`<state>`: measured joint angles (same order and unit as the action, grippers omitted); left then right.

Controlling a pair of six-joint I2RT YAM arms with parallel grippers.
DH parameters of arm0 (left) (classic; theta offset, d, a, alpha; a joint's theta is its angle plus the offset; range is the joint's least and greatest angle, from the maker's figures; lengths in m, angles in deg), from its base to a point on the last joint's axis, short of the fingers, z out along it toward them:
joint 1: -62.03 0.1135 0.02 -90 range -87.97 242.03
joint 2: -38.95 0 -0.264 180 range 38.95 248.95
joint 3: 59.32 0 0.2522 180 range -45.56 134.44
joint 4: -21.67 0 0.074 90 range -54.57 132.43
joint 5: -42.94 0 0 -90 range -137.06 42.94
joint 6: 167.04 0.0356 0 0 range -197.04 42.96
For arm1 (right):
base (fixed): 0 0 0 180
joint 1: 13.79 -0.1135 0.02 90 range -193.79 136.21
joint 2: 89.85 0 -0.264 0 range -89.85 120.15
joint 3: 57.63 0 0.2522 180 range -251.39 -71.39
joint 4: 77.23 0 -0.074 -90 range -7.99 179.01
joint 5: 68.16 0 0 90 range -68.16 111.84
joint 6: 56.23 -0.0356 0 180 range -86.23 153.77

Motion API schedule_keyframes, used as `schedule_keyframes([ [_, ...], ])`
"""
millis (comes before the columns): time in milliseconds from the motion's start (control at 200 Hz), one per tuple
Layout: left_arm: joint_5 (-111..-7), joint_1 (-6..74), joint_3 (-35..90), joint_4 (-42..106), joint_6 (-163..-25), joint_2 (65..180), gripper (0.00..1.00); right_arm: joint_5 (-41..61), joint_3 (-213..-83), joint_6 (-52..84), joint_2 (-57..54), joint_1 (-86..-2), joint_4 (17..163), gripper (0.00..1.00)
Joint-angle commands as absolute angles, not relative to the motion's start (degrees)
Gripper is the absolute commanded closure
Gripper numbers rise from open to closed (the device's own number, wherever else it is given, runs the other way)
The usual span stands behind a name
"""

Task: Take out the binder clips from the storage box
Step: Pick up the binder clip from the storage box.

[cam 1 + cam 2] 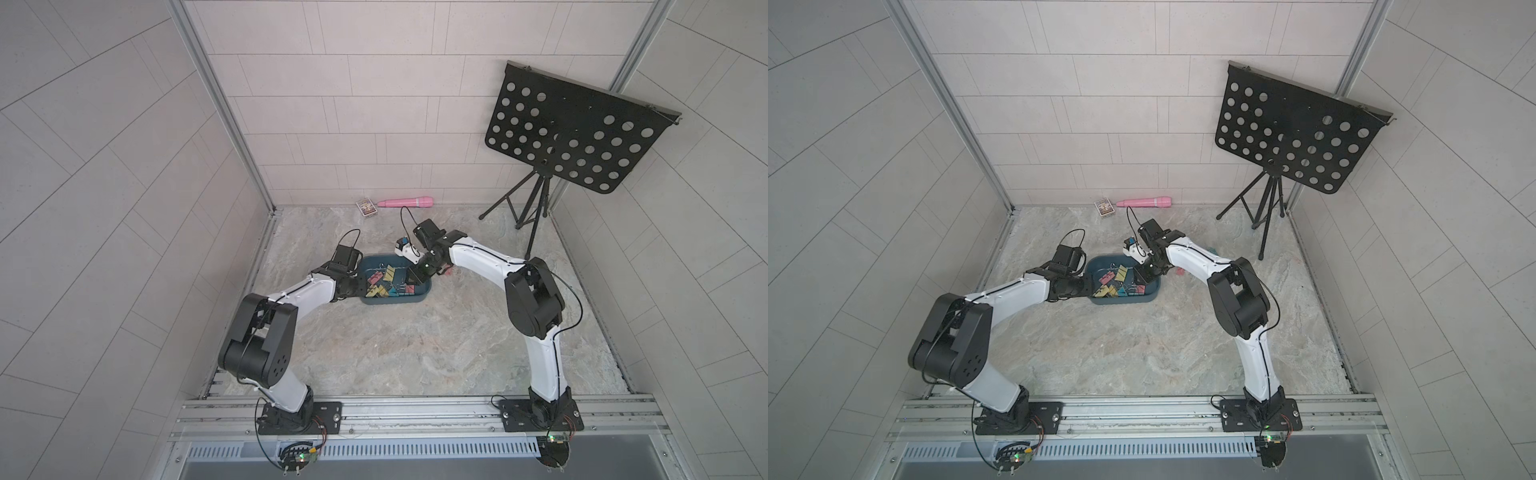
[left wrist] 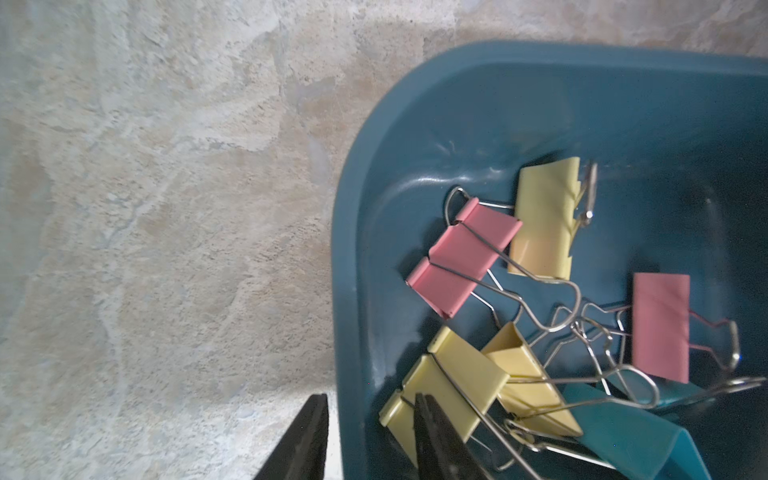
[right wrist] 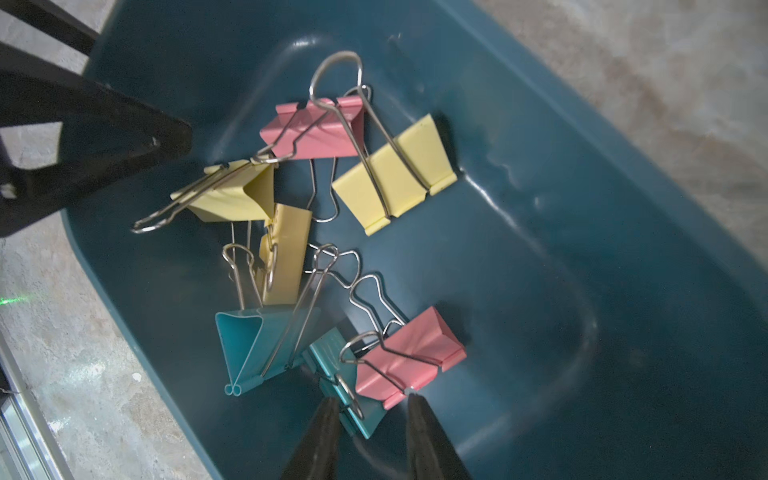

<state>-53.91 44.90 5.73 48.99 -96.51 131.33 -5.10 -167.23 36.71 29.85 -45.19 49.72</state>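
- Storage box (image 1: 376,262), dark teal and lidless, is small against its setting: pale tiled walls (image 1: 374,104) close in the left, far and right edges of a stone-patterned table (image 1: 415,353).
- A metal rail (image 1: 415,409) runs along the near edge and carries both arm bases.
- A black perforated music stand (image 1: 577,133) fills the far right corner, its tripod feet on the table.
- The left arm (image 1: 299,291) and right arm (image 1: 478,253) bend inward over the box's two ends. The broadest open stretch of table lies between them, from the box to the near edge.
- The box sits mid-width, nearer the far edge than the near one.
- A pink cylinder (image 1: 405,202) and a small card box (image 1: 366,206) lie against the far edge, apart from the storage box.
- The binder clips (image 3: 286,249), pink, yellow and teal, lie tangled inside the box.
- The left gripper (image 2: 370,399) straddles the box wall nearest the table's left edge, one finger inside and one outside. Whether it presses the wall cannot be told.
- The right gripper (image 3: 372,403) is partly spread inside the box, its tips flanking the end of a teal clip (image 3: 361,419) and the corner of a pink clip (image 3: 409,357).
- A teal piece (image 1: 1212,250) and a pink piece (image 1: 1180,272) lie on the table by the right arm, too small to identify.
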Motion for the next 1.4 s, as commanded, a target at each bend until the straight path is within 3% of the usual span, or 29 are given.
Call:
schedule_keyframes([
  [0,-54.00,45.19,5.16,49.05,-96.31,131.24,0.57,-6.08,-168.33,37.87,31.22,-45.36,47.69,0.69],
  [470,-53.89,45.24,4.94,49.01,-96.38,131.23,0.57,-7.23,-168.47,38.23,32.80,-45.44,47.44,0.74],
  [941,-53.83,45.24,4.72,48.90,-96.32,131.32,0.57,-9.48,-167.99,37.57,31.24,-45.36,49.56,0.96],
  [1396,-53.53,45.24,4.54,48.89,-96.34,131.06,0.57,-11.28,-168.29,35.76,27.93,-44.90,51.15,0.98],
])
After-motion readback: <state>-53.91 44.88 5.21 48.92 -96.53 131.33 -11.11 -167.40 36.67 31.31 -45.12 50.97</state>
